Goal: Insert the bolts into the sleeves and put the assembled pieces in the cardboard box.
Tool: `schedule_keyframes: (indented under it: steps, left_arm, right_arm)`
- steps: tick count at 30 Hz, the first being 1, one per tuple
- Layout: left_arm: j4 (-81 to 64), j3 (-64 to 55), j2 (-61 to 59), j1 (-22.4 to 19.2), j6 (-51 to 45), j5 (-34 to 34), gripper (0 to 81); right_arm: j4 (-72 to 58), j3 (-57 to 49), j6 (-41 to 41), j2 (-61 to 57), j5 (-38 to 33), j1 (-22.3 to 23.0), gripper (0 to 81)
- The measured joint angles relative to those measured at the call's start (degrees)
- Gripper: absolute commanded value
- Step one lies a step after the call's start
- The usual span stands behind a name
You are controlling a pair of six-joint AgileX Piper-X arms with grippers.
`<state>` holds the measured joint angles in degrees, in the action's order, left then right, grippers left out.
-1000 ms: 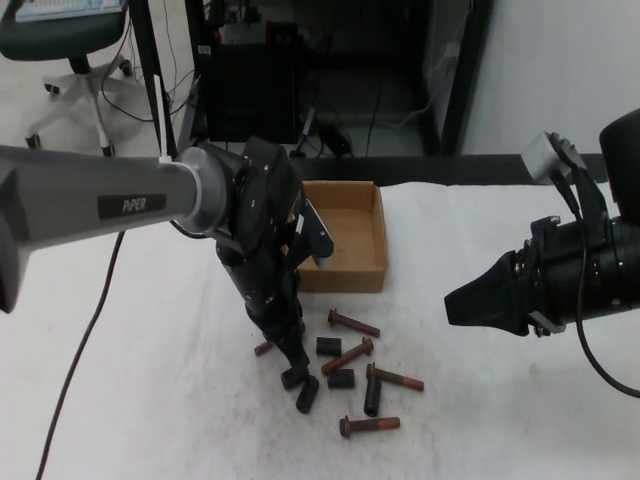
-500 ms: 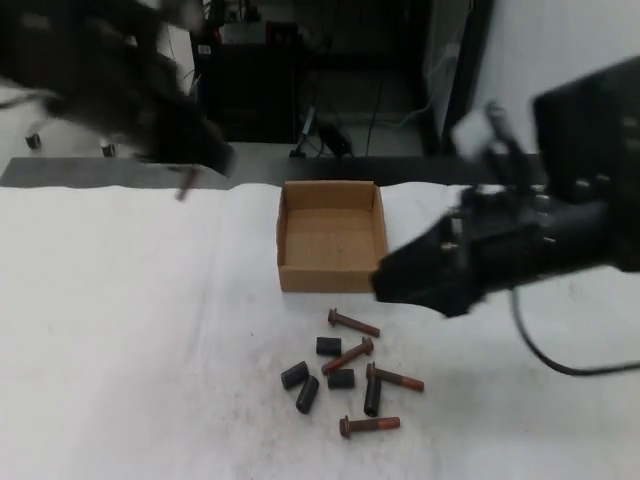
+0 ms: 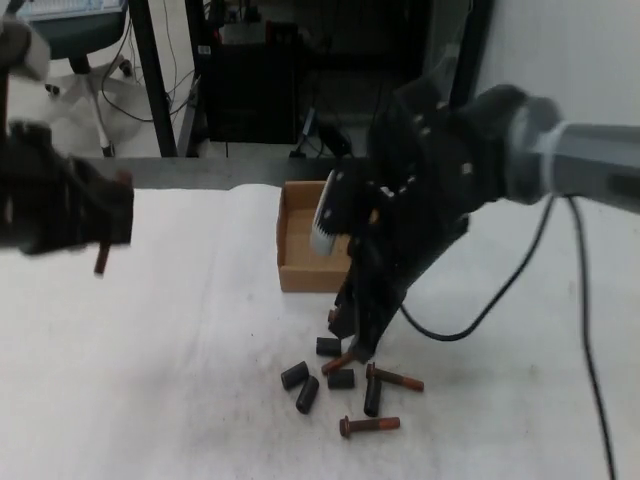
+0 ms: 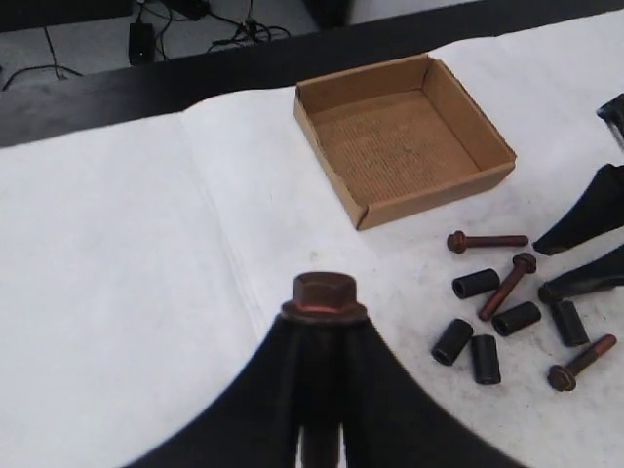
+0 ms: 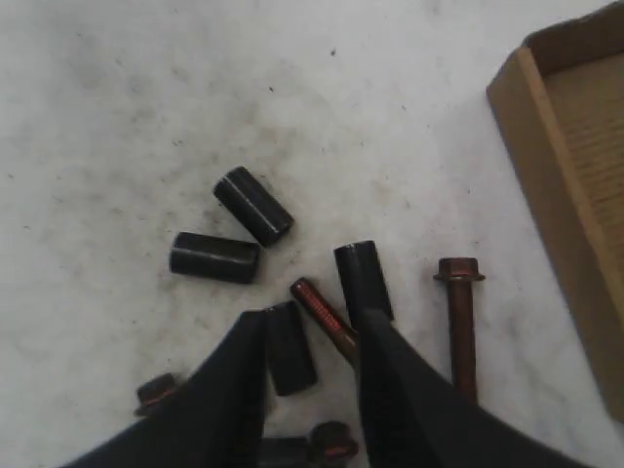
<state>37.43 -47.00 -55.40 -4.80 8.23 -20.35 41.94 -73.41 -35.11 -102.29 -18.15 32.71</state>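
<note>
Five sleeves (image 4: 475, 284) and four bolts (image 4: 487, 240) loose on the bench (image 4: 117, 244) near one cardboard box (image 4: 439, 193). Fifth bolt (image 4: 323, 297) clamped by its shank in the left claw (image 4: 323, 336), well apart. Right claw (image 5: 312, 322) spread open, straddling one sleeve (image 5: 290, 356)
</note>
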Motion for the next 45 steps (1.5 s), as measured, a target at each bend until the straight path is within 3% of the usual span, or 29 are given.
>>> schedule_keyframes:
  steps: [8,15,45]
  left_arm:
    - [0.2,1.1,0.5,0.1,-1.0,-0.1,0.3]
    - [0.8,1.1,0.5,0.1,-1.0,-0.1,0.3]
    - [1.5,1.1,0.5,0.1,-1.0,-0.1,0.3]
  right_arm:
    - [-2.9,-1.2,-8.6,-7.8,6.9,1.2,29.3]
    - [-6.8,-1.4,-13.9,-8.1,8.7,1.2,29.3]
    - [-6.6,-1.8,-14.8,-11.0,6.4,1.7,29.3]
